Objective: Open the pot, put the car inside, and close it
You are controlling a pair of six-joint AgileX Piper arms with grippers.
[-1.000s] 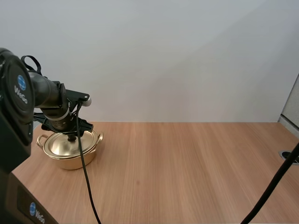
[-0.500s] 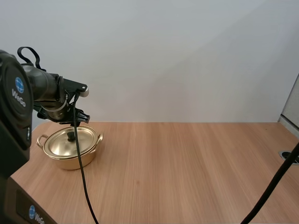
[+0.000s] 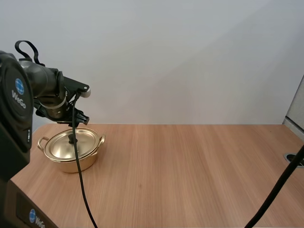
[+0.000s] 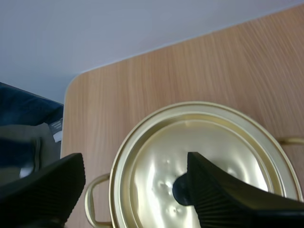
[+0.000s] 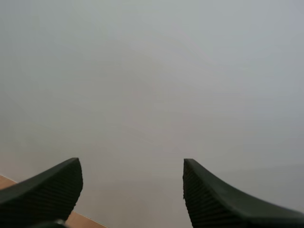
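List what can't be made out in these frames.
- Inside of the pot: in the high and left wrist views the lid covers it, so whether the car is in there can't be told.
- Knob: left wrist view, partly behind a finger of the open left hand.
- One pot handle: left wrist view, cut off by the frame edge.
- Where the open right hand sits: the right wrist view faces a blank wall.
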